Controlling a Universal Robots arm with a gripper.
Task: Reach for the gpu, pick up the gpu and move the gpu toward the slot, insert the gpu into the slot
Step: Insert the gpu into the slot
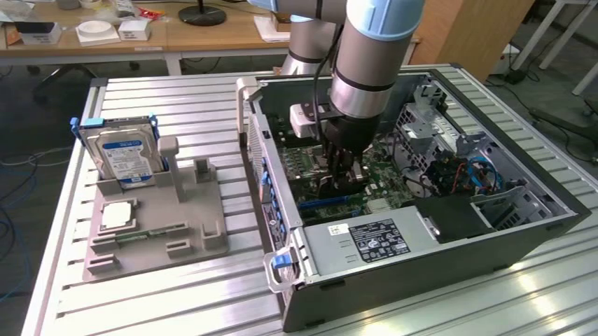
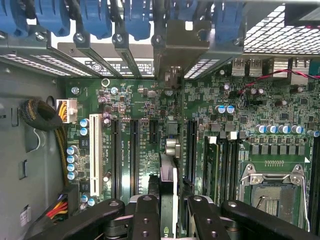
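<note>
Pincer pinching the gpu edge-on over the motherboard; any tilt risks missing the slot

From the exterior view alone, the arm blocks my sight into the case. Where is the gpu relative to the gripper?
Observer: In the wrist view, the gpu stands edge-on at the gripper and runs toward the case's rear wall.
Operator: Is its bracket near the rear openings?
Observer: Yes. The metal end bracket sits at the row of rear openings, among the blue latches.
Operator: Is anything plugged in next to it?
Observer: No. The long black slots on either side of the card are empty, and so is the white slot. I cannot tell whether the card is seated.
</note>
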